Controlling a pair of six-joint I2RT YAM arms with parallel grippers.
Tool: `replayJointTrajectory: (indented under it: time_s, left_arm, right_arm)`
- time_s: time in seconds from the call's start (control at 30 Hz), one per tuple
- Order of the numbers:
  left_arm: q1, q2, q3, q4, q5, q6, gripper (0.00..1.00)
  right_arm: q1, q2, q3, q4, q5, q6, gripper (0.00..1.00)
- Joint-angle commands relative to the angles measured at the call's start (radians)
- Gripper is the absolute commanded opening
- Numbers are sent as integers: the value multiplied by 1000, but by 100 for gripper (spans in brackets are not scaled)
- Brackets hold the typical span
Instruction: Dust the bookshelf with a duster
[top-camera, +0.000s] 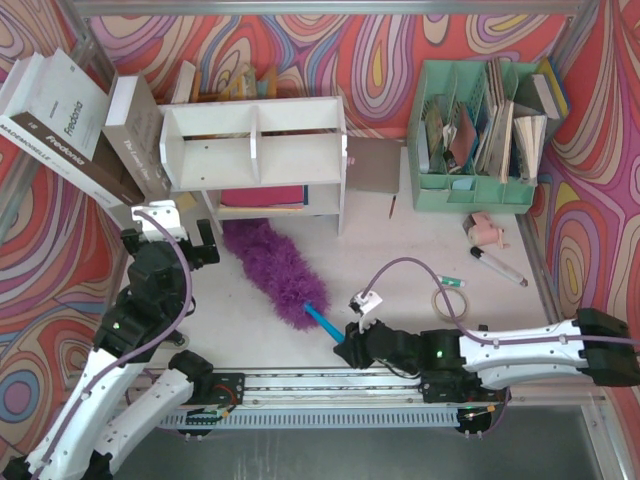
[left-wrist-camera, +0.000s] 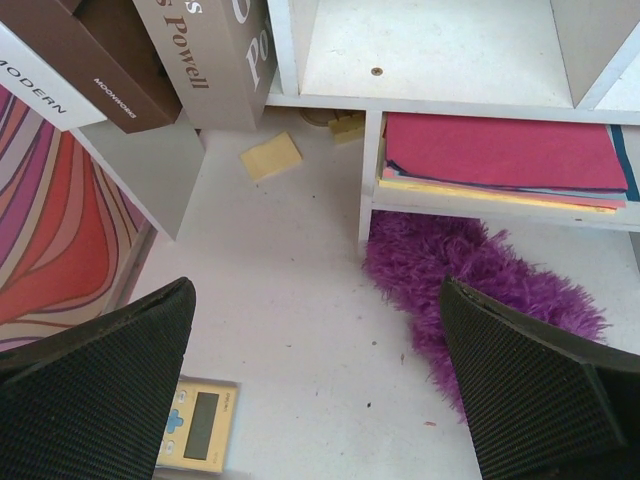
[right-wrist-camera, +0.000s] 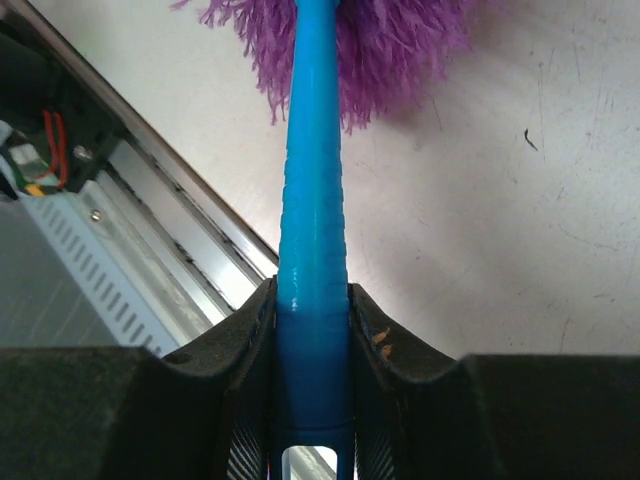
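Duster (top-camera: 272, 268) handle inside right tool (top-camera: 343, 347)

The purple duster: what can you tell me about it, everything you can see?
The duster has a long, fluffy purple head that looks feathery and a thin bright blue plastic handle. It lies slanted on the white table, its far tip reaching the foot of the white bookshelf. The right gripper is shut on the handle's near end; nothing else appears to touch it.
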Motion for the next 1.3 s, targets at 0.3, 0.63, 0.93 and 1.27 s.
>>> replayJointTrajectory:
  time_s: [0.3, 0.63, 0.93, 1.27]
  left_arm:
    - [5, 7, -5, 10, -16, 3, 98]
    - [5, 11, -3, 10, -16, 1, 98]
    - [5, 12, -3, 9, -16, 1, 98]
    - [6, 15, -4, 9, -12, 1, 98]
  right_arm:
    - [5, -197, -53, 36, 44, 0, 0]
    - [6, 55, 56, 70, 19, -39, 0]
    - [5, -173, 5, 63, 101, -62, 0]
    - [5, -41, 9, 47, 62, -19, 0]
